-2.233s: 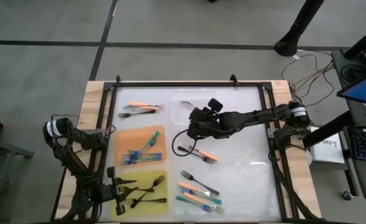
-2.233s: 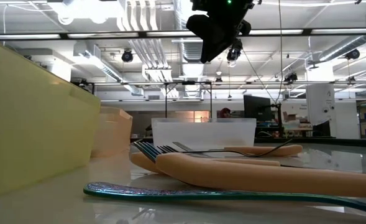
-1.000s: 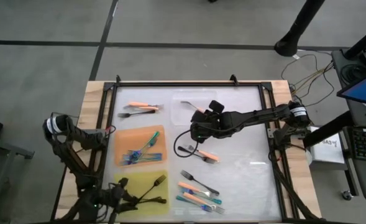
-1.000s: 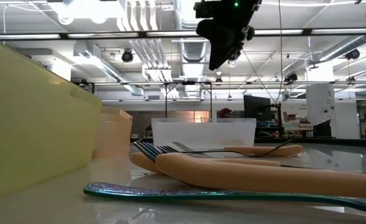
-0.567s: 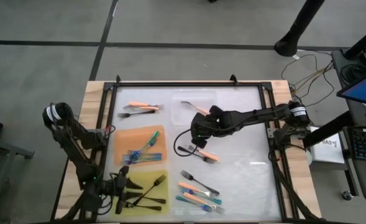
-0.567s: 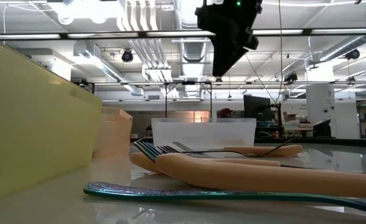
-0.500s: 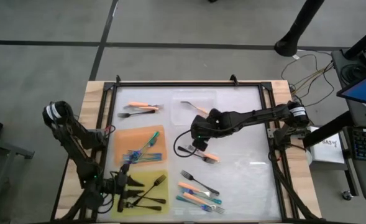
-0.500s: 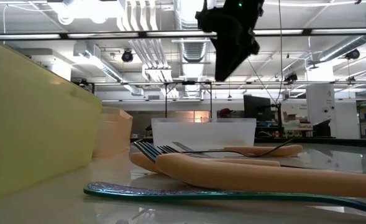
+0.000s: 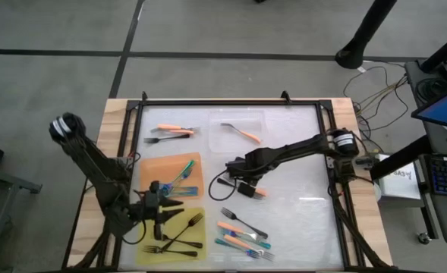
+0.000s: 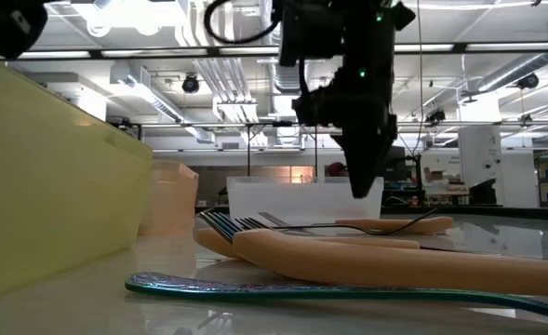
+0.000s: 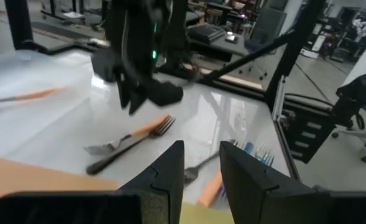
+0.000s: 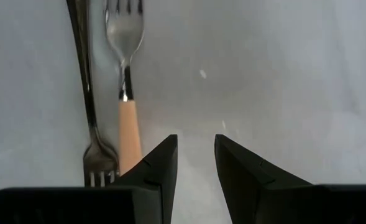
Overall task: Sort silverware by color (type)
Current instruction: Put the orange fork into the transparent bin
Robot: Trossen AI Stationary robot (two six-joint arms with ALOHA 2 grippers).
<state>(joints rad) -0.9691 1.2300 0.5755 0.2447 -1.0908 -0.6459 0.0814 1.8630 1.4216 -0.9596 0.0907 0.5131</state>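
Over at the left side of the table, the left claw (image 9: pixel 156 214) hangs above the boundary between the orange mat (image 9: pixel 149 171) and the yellow mat (image 9: pixel 149 244), its fingers parted a little and holding nothing. The orange mat carries a small bunch of teal-handled forks (image 9: pixel 171 186); the yellow mat holds a few black forks (image 9: pixel 179 233). So two piles look started.

Toward the far edge, three forks (image 9: pixel 168 133) lie loose, two orange-handled, and another orange-handled fork (image 9: pixel 242 133) sits in the clear tray (image 9: pixel 227 144).

Mid-table, the right claw (image 9: pixel 238 180) hovers low, fingers spread and empty, beside an orange-handled fork (image 12: pixel 125 112) and a dark fork (image 12: pixel 89 99) lying side by side.

Near the front edge, a mixed cluster of orange and teal forks (image 9: pixel 242 233) waits unsorted. I'd judge the sorting roughly half done, with the orange ones mostly still scattered.
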